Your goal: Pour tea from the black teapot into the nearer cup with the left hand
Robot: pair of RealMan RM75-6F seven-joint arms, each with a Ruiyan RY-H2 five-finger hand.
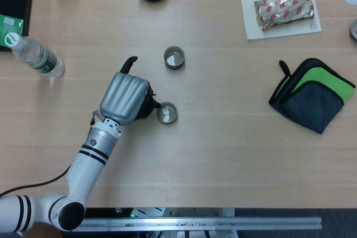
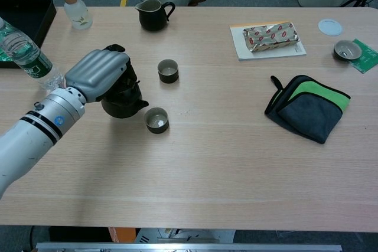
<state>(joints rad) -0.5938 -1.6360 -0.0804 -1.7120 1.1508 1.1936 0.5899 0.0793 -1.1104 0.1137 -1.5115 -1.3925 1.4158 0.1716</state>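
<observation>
One black teapot (image 2: 122, 100). Two small cups: near (image 2: 156, 120), far (image 2: 168, 71). One dark pitcher (image 2: 153, 15). Two bottles: plastic (image 2: 23, 55), corked (image 2: 75, 10). One foil packet (image 2: 270, 36). One folded cloth (image 2: 309, 107). One black tray (image 2: 26, 15). One small bowl (image 2: 344, 50). One white lid (image 2: 329, 26).

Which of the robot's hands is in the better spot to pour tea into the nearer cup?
The left. Its left hand already grips the black teapot, with the spout right beside the nearer cup. The right hand shows in neither view.
</observation>
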